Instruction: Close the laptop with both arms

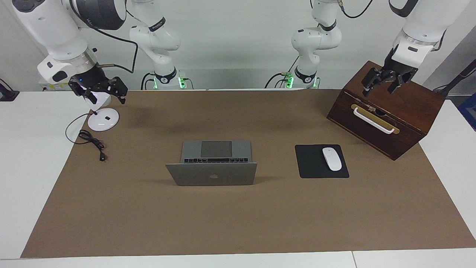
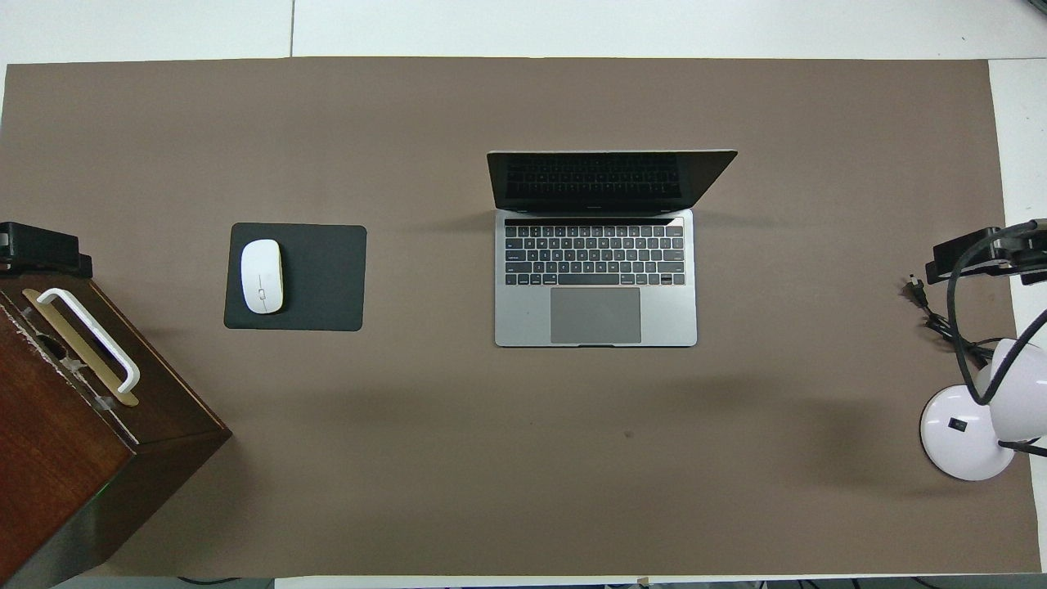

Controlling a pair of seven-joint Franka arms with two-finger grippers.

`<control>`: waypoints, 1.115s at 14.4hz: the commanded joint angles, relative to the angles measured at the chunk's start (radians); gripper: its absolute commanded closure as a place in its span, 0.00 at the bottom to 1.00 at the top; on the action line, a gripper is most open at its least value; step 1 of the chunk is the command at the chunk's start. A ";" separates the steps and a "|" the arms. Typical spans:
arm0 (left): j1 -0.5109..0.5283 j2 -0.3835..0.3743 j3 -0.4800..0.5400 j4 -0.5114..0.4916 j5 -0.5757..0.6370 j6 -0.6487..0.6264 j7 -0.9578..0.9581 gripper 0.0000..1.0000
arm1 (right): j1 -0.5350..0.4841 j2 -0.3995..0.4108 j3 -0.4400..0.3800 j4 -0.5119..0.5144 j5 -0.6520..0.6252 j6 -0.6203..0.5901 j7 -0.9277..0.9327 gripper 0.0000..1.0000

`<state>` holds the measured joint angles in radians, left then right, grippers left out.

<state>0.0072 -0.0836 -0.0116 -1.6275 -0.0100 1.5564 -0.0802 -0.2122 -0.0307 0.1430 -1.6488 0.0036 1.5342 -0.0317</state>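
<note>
The open laptop [image 1: 212,163] sits mid-desk, a thin, stiff, slippery metal shell with a fragile screen, best pushed at the lid's top corners, while the left gripper [image 1: 383,83] and right gripper [image 1: 98,91] hang wide-fingered, empty.

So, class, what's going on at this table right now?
Nothing is being handled yet. The laptop sits open mid-table, its lid upright. The right gripper hangs open over the white desk lamp, and the left gripper hangs open over the wooden box. A white mouse rests on its black pad beside the laptop.
</note>
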 commanded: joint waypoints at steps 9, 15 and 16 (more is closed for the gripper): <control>-0.006 0.008 0.002 0.017 0.008 -0.004 0.000 0.00 | -0.012 -0.012 0.004 -0.012 -0.013 0.004 0.004 0.00; -0.004 0.008 0.004 0.017 0.008 0.011 -0.010 0.00 | -0.059 0.014 -0.005 0.006 -0.010 0.145 0.001 0.00; -0.004 0.010 0.004 0.017 0.008 0.013 -0.009 0.00 | -0.079 0.040 -0.005 0.029 -0.008 0.173 -0.001 0.00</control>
<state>0.0072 -0.0836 -0.0111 -1.6275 -0.0100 1.5607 -0.0808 -0.2608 -0.0268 0.1305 -1.6484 0.0036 1.6587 -0.0312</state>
